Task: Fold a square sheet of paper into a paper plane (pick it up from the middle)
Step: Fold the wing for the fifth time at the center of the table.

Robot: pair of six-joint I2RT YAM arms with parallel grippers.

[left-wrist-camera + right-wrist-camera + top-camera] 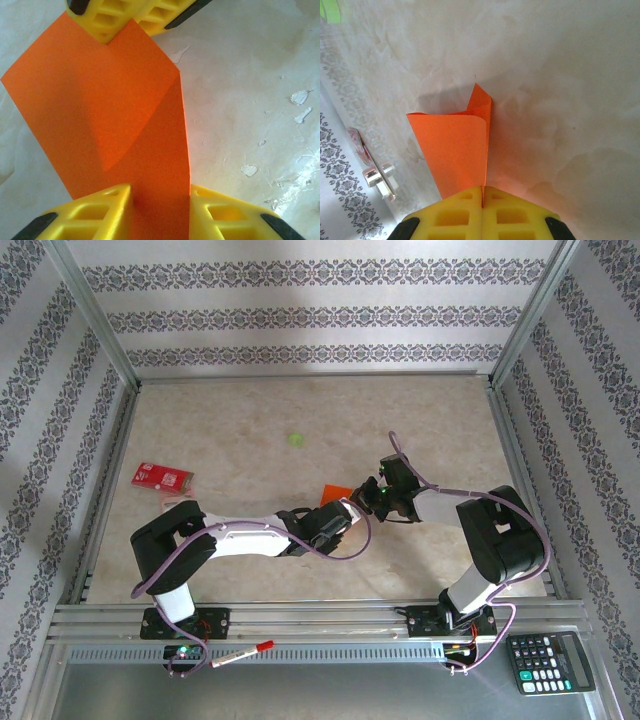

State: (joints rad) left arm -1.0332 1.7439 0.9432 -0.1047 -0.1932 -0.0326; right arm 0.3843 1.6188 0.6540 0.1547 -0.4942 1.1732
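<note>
The square sheet of paper [334, 494], bright orange, hangs partly folded between the two grippers near the table's middle. In the left wrist view the sheet [115, 110] has a diagonal flap, and its lower strip runs through the gap of my left gripper [160, 200]. Those yellow jaws stand apart on either side of the strip. My right gripper [482, 192] is shut, with the sheet's [455, 150] edge pinched in its seam. Its yellow fingers [107, 20] hold the sheet's far corner. A paper plane is out of view.
A small red card [161, 477] lies at the left of the table and a green spot [295, 439] farther back. A calculator [550, 662] and a pen [245, 652] rest on the near shelf. Metal rails [300, 612] edge the table.
</note>
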